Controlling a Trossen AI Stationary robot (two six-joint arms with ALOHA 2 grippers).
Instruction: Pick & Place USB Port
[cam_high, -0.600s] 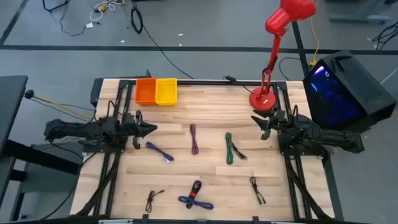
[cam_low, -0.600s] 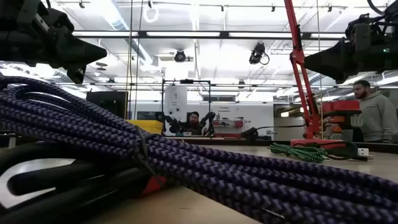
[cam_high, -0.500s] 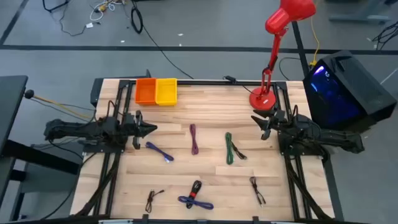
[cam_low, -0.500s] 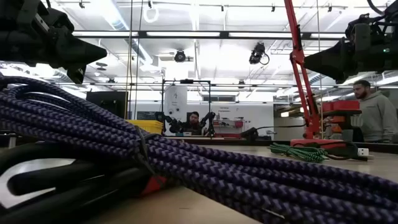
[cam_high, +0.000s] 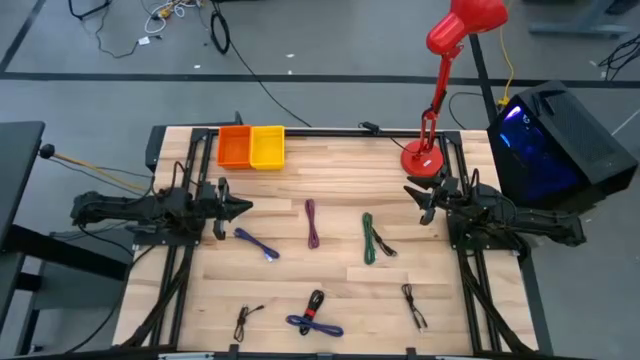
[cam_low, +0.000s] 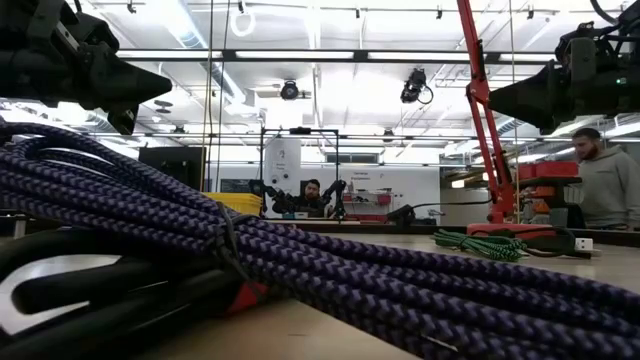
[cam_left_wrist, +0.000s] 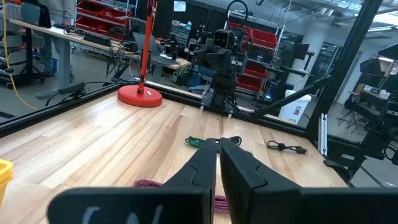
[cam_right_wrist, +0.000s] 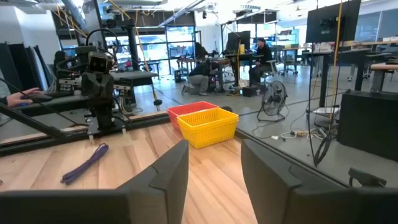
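Eight bundled USB cables (cam_high: 312, 222) scattered flat on table, orange-yellow bins (cam_high: 251, 146) at rear

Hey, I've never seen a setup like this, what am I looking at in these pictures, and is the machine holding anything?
These are four cameras on one moment. Two dark robot arms sit at a wooden table. The overhead picture shows the left gripper and the right gripper, both raised near the table's sides and holding nothing. The left one's fingers are shut; the right one's are open. One camera sits at table height, so a blue cable fills its picture. The other two ride on the wrists, looking past each arm's fingers. On the table lie several bundled cables: blue, purple, green and black. An orange bin and a yellow bin stand at the far edge, beside a red lamp.
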